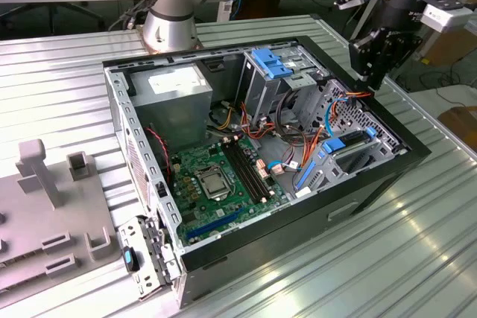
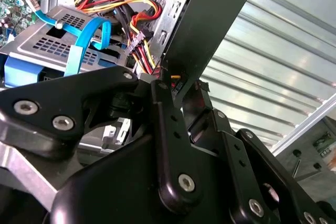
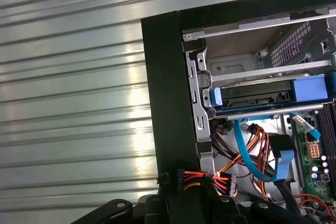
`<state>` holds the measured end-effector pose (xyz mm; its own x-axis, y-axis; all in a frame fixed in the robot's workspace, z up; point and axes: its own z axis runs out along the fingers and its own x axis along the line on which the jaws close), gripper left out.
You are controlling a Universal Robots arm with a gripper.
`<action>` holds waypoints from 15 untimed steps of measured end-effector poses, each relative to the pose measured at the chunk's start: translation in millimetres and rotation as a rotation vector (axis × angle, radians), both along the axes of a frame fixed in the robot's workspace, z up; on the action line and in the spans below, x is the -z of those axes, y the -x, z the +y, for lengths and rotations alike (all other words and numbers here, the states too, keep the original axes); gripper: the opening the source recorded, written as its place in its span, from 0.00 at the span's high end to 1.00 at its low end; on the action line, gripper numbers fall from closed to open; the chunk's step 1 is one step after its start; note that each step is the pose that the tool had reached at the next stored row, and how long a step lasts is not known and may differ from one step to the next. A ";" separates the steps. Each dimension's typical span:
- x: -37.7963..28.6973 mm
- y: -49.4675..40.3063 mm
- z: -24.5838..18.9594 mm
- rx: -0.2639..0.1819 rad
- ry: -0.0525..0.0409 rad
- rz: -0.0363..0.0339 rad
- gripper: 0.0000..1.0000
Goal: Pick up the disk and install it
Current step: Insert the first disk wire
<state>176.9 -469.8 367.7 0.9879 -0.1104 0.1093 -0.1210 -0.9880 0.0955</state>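
Exterior view, gripper (image 1: 370,72): hovers over the computer case (image 1: 261,237) at its corner on the exterior view's right; it is partly open.
Exterior view, disk (image 1: 350,147): sits in the drive cage below the gripper.
Second wrist view, gripper (image 2: 181,88): close to the black case wall, near red-yellow power cables (image 2: 142,11).
First wrist view, disk (image 3: 257,95): in the cage bay, blue tabs at both ends, blue data cable (image 3: 247,150) just beside.
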 end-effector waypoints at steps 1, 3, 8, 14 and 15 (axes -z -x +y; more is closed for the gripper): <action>0.2 0.0 0.1 0.000 0.0012 -0.0006 0.64; 0.9 -0.2 0.0 0.024 0.0057 -0.0038 0.64; 1.7 -1.8 0.0 0.059 0.0095 -0.0037 0.64; 2.4 -3.7 -0.3 0.077 0.0182 -0.0041 0.64; 2.6 -3.7 -0.3 0.077 0.0182 -0.0041 0.64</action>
